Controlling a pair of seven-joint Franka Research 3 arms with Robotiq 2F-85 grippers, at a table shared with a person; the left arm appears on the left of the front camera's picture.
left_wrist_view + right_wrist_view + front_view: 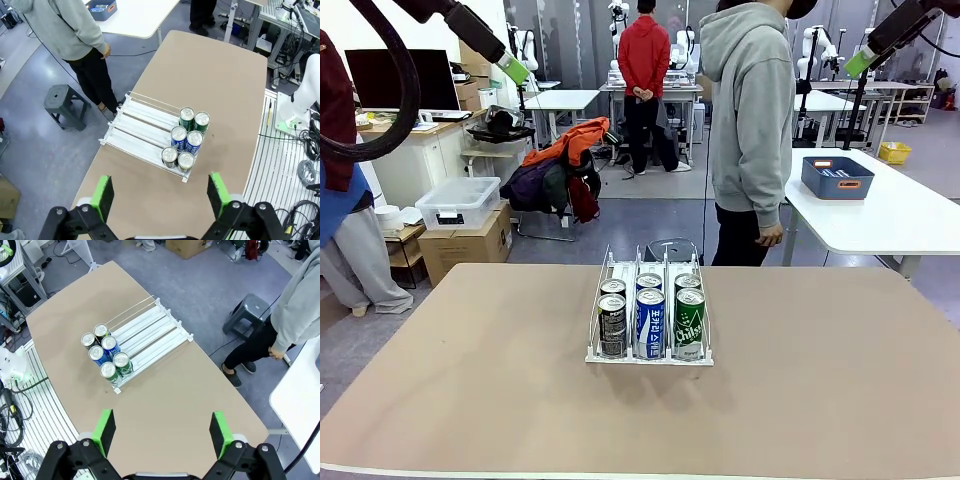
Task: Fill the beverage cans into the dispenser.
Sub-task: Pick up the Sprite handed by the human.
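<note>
The left gripper (160, 194) hangs high over the table (220, 85), its two green-padded fingers (103, 196) spread wide, with bare table top showing in the gap. Beyond the fingertips and well apart from them lies the dispenser (140, 125), roughly in line with the gap and a little nearer the finger at the picture's right. Six cans (186, 141) stand upright in it, two to a lane, crowded at the end nearest the fingers — the white lanes run on past them toward the table's far edge. There a person (65, 30) in a grey hoodie stands beside a grey stool (62, 102).

The right gripper (162, 434) hangs just as high, its own fingers spread wide over open table top. From this wrist the dispenser lies beyond the finger at the picture's left, well apart from it, and the cans again fill the end nearer the fingertips.

From the front, the cans form two touching rows of three. The near row is a black can (612, 328), a blue-and-white can (650, 325) and a green can (690, 325), one per lane — all well below both grippers.
</note>
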